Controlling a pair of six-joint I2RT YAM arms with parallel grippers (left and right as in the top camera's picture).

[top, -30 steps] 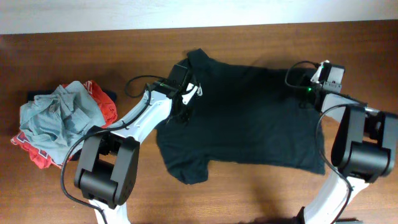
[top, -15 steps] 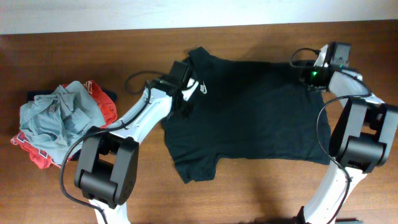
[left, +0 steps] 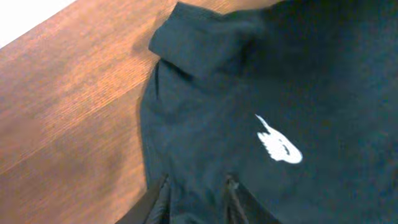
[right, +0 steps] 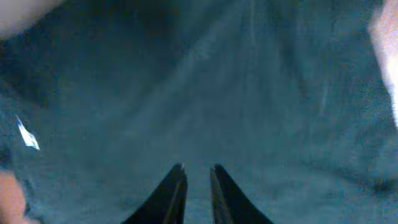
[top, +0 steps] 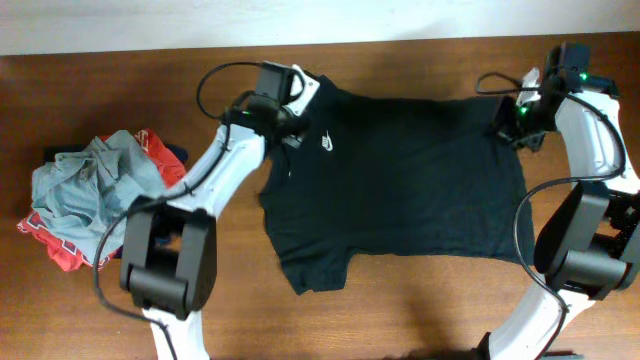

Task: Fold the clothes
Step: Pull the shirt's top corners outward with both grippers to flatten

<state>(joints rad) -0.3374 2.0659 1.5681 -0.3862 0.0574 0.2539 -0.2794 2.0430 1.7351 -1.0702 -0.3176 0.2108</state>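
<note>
The black T-shirt (top: 410,190) lies spread on the wooden table, its white chest logo (top: 327,146) facing up near the back left. My left gripper (top: 297,100) sits at the shirt's back-left shoulder. In the left wrist view its fingers (left: 196,186) are partly open above the black fabric, close to the logo (left: 278,146) and the curled sleeve (left: 199,37). At the shirt's back-right corner is my right gripper (top: 520,115). The right wrist view shows its jaws (right: 197,168) slightly apart with dark cloth below them.
A heap of other clothes (top: 100,195), grey-blue over red-and-white, lies at the left of the table (top: 420,310). A white wall runs along the table's back edge. Cables loop near both wrists. The shirt's other sleeve (top: 310,265) points toward the front.
Both grippers have lifted, the left one also moving toward the back of the table, and the T-shirt lies much as before. The logo has come into view.
</note>
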